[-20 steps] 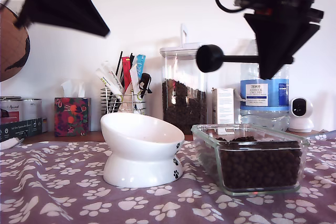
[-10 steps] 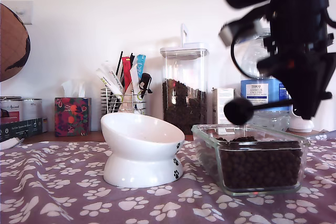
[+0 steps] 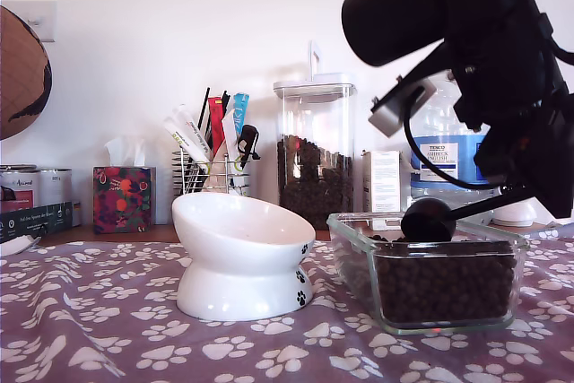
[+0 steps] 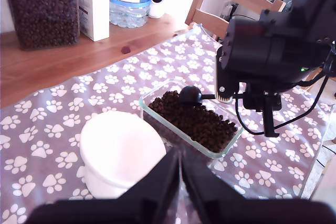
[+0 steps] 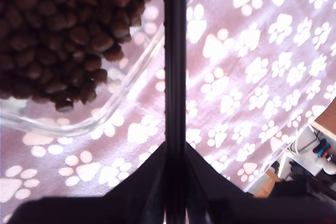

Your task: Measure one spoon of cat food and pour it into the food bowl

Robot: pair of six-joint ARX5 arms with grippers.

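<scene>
My second pincer (image 5: 175, 182) is clamped on the handle of the spoon (image 3: 429, 220), which runs straight out from between its fingers. In the exterior view the spoon's round cup sits at the top of the cat food (image 3: 444, 280), just inside the rim of the clear glass dish (image 3: 359, 266), on the dish side nearest the food bowl (image 3: 240, 253). The handle rises from the cup toward the second pincer, which hangs above the dish's far edge at the exterior view's right. In the second wrist view the handle crosses the dish's glass wall, with kibble on one side and bare paw-print cloth on the other.

My first pincer (image 4: 181, 182) has its fingers pressed together with nothing between them. It hangs above the surface (image 3: 90, 329), with the food bowl directly ahead and the dish beyond that. In the first wrist view the bowl and the dish stand just beside each other, with only a narrow strip of cloth showing between them.

Open cloth lies in front of the bowl and dish. Behind them a tall clear kibble canister (image 3: 314, 150), a water bottle (image 3: 448, 163) and a wire caddy of pens (image 3: 213, 154) line the back edge.
</scene>
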